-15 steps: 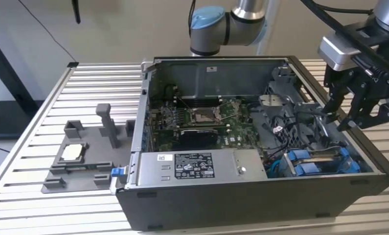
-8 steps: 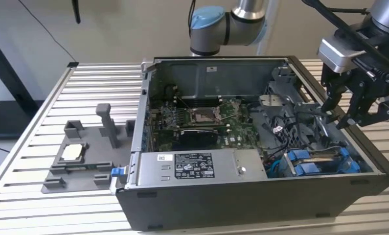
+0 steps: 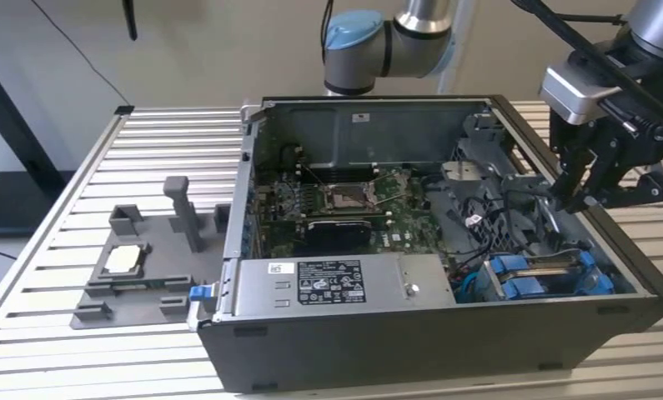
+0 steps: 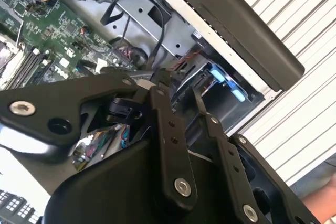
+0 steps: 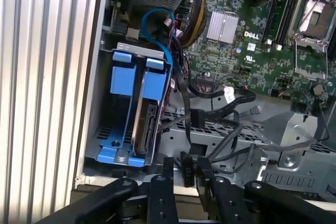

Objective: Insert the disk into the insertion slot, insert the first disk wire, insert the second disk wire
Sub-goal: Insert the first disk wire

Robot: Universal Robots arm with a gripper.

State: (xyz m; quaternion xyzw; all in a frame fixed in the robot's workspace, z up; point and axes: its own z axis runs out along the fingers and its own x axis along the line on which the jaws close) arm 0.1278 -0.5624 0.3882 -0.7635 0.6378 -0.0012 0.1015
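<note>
The disk (image 5: 145, 128), grey with a bright blue carrier (image 5: 128, 69), sits inside the insertion slot (image 5: 104, 129), a metal cage at the case's corner. The exterior view shows the disk (image 3: 548, 268) low on the exterior view's right. My gripper (image 5: 187, 170) hangs just beside the cage, closing on the black plug of a disk wire (image 5: 188, 167). That gripper (image 3: 577, 197) stands over the case's wall on the exterior view's right. In the second wrist view the gripper's fingers are still apart above the cage's blue clips (image 4: 227, 84). Other black wires (image 5: 220, 98) lie loose by the cage.
The open computer case (image 3: 420, 350) rests on a slatted metal table (image 3: 153, 133). Inside are the motherboard (image 3: 343, 200) and a power supply (image 3: 331, 283). A grey fixture tray (image 3: 142, 267) with upright posts and a small chip is at the exterior view's left.
</note>
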